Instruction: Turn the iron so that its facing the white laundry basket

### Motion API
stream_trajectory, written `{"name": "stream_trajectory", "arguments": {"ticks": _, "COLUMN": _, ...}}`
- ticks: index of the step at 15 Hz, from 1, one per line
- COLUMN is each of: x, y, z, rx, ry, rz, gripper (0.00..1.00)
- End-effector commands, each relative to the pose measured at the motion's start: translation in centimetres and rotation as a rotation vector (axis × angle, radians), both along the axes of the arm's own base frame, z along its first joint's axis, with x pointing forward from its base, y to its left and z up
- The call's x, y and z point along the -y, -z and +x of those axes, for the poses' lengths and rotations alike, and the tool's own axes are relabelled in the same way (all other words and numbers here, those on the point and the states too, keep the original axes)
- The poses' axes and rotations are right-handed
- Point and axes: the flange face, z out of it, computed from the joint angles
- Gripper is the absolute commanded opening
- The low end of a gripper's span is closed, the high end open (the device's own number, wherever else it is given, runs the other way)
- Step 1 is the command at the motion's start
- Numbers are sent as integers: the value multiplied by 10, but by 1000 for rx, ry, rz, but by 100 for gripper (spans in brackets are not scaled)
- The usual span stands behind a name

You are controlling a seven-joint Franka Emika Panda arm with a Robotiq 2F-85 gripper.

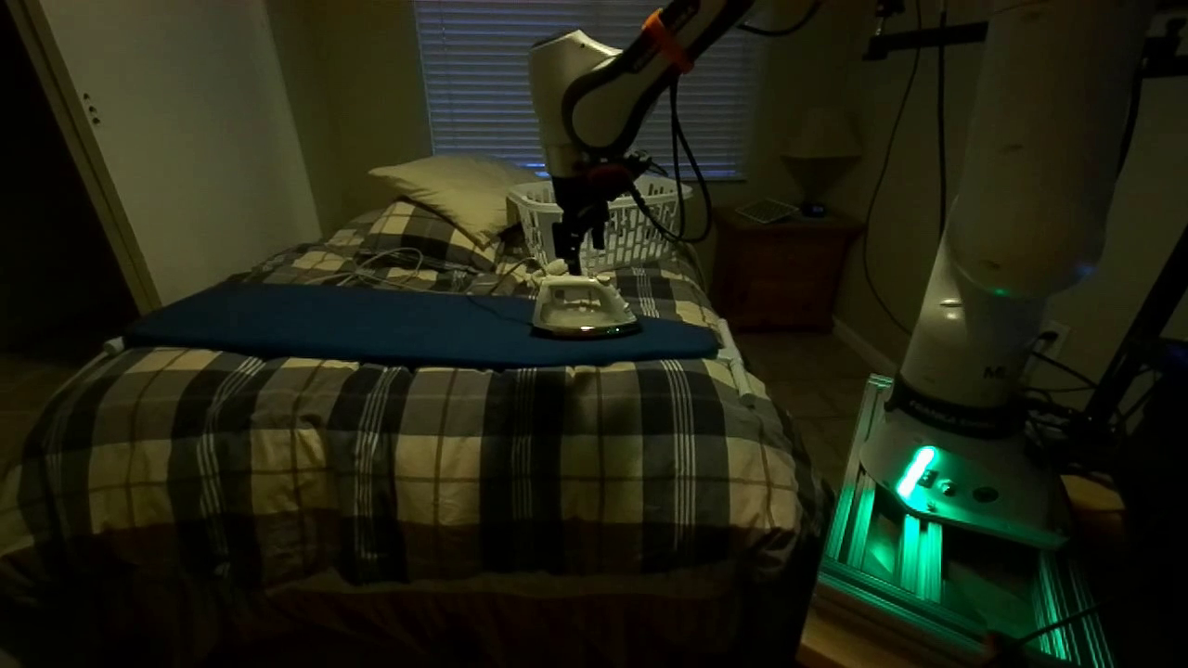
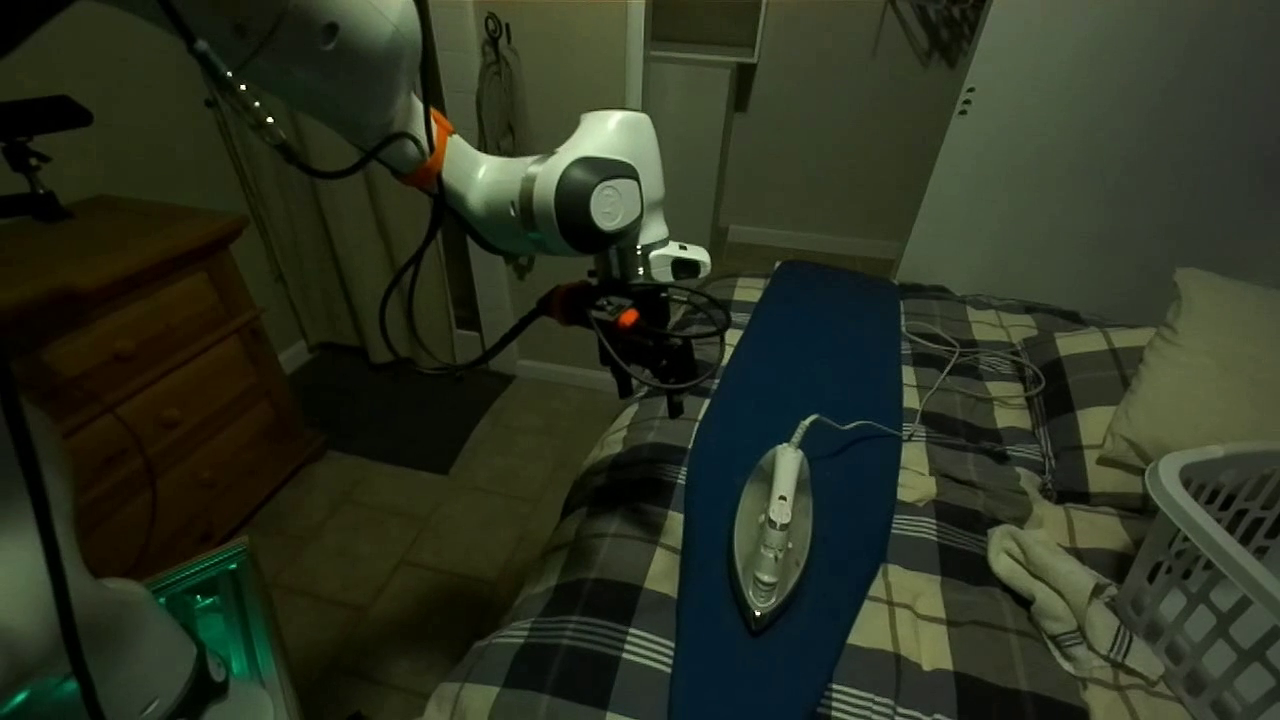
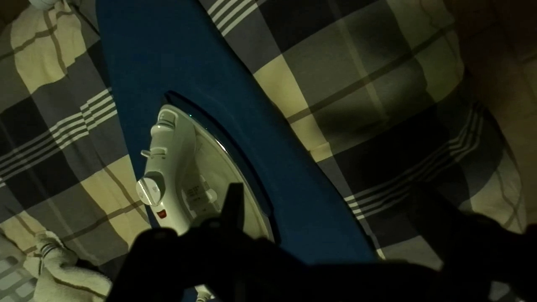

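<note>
Nearest is the robot's foot [image 1: 965, 496], standing beside the bed [image 1: 418, 603] with a green light [image 1: 919, 470] shining on it. Next comes the bed, with a checked blanket [image 1: 445, 455] all over it. The white arm [image 1: 568, 93] hangs over the bed and is bent down. The pincer [image 2: 650, 398] is up in the air at the end of it, with its two fingers [image 3: 235, 203] spread wide apart. In an exterior view you can see that it is well apart from the iron [image 2: 775, 535]. A bit farther back, a long blue ironing board [image 1: 371, 320] lies across the bed. The iron sits on this board, flat on its bottom, with its handle on top. Its nose points along the board, to the end on the robot's side, and one long side is turned to the white laundry basket [image 2: 1215, 527]. A pale cord [image 2: 812, 418] comes out of its back end, crosses the board and lies in loops on the blanket. Past the board, a pale cloth [image 2: 1060, 590] with dark stripes lies just beside the basket. The basket stands on the bed and has lots of holes in its sides. Near it, a big pale pillow [image 1: 450, 190] leans on a checked pillow [image 1: 418, 232]. Farthest back, a lamp [image 1: 821, 139] stands on a small brown cabinet [image 1: 784, 269], and window blinds [image 1: 483, 93] hang on the wall.
</note>
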Motion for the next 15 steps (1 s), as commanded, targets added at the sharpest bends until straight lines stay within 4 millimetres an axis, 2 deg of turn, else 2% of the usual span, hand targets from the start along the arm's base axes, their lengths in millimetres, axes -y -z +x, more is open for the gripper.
{"name": "stream_trajectory", "arguments": {"ticks": 1, "x": 19, "y": 21, "z": 7, "rx": -66, "ry": -87, "rz": -6, "gripper": 100}}
{"name": "stream_trajectory", "arguments": {"ticks": 4, "x": 55, "y": 43, "z": 16, "rx": -62, "ry": -199, "rz": -32, "gripper": 100}}
{"name": "stream_trajectory", "arguments": {"ticks": 7, "x": 99, "y": 63, "z": 25, "rx": -51, "ry": -236, "rz": -43, "gripper": 100}}
{"name": "stream_trajectory", "arguments": {"ticks": 10, "x": 134, "y": 74, "z": 36, "rx": -16, "ry": -226, "rz": -48, "gripper": 100}}
{"name": "stream_trajectory", "arguments": {"ticks": 12, "x": 146, "y": 74, "z": 44, "rx": 16, "ry": -226, "rz": -55, "gripper": 100}}
{"name": "stream_trajectory", "arguments": {"ticks": 15, "x": 152, "y": 70, "z": 56, "rx": 70, "ry": -225, "rz": -58, "gripper": 100}}
